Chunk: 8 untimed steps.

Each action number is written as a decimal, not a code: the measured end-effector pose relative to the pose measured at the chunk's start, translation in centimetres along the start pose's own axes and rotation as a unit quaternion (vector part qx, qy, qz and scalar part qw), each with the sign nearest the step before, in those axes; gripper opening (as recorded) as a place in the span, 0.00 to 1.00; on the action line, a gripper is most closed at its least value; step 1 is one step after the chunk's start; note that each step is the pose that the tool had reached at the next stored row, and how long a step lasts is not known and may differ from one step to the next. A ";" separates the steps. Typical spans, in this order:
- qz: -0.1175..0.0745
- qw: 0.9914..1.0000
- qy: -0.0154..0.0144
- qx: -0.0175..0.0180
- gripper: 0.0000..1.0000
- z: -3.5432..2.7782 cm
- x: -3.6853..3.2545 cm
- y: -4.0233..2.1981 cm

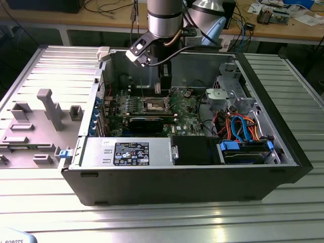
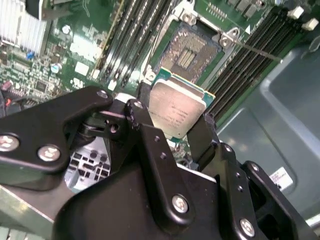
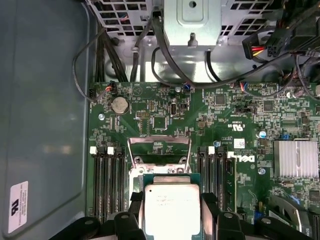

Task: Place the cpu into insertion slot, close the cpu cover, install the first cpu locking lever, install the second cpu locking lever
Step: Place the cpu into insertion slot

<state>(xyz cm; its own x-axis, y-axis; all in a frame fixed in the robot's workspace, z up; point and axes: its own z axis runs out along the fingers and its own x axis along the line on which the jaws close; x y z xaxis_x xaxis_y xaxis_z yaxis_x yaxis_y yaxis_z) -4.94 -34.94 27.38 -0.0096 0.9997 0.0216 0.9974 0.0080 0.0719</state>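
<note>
Inside the open computer case (image 1: 202,187), our gripper (image 2: 175,106) pinched the cpu (image 2: 181,116) by its edges, near but clear of the bare insertion slot (image 2: 192,50). We judged placement in hand; seating called for squaring chip with socket.

This is a robotics lab or electronics workshop. In the middle of the exterior view an open computer case (image 1: 177,185) sits on a ribbed metal desk (image 1: 152,220), its motherboard (image 1: 187,109) and the insertion slot (image 1: 154,105) laid bare. A robot arm (image 1: 164,17) hangs at upper centre. At the left lies a grey fixture tray (image 1: 35,126). Along the top edge runs a wooden desk (image 1: 304,34) strewn with cables (image 1: 109,7) and small electronic parts (image 1: 273,15).
</note>
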 end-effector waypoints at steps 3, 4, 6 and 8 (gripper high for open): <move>0.000 1.000 0.000 0.000 0.54 0.62 -0.02 -0.06; 0.000 1.000 0.000 -0.001 0.54 0.78 -0.02 -0.08; 0.000 1.000 -0.001 -0.001 0.54 0.99 -0.02 -0.09; 0.000 1.000 -0.001 -0.001 0.54 1.28 -0.03 -0.37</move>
<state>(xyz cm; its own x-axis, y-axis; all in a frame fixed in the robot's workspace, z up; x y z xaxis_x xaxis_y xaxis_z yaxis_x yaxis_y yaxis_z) -5.21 -34.94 26.08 -0.0095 0.9998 0.0200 0.9973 0.0080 0.0736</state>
